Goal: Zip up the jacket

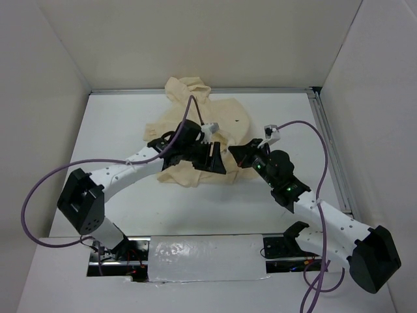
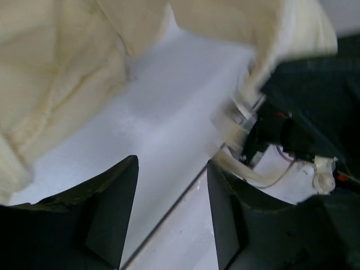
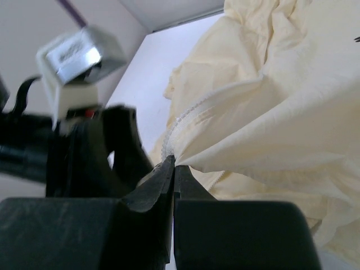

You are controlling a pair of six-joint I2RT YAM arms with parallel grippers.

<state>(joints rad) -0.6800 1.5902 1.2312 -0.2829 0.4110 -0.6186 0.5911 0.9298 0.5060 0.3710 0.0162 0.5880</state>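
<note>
Cream cloth of the jacket lies crumpled on the far middle of the white desk. Both arms reach to its near edge. The left arm has its jaws apart, with only bare desk between them and the cloth bunched just beyond. The right arm has its jaws pressed together on a fold of the jacket's edge, right beside a row of pale zipper teeth.

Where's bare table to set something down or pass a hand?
Bare table left of the jacket, up to the wall; a patch far right along the rail; a strip on its near side. Crowded at centre, where left gripper and right gripper meet the jacket.
</note>
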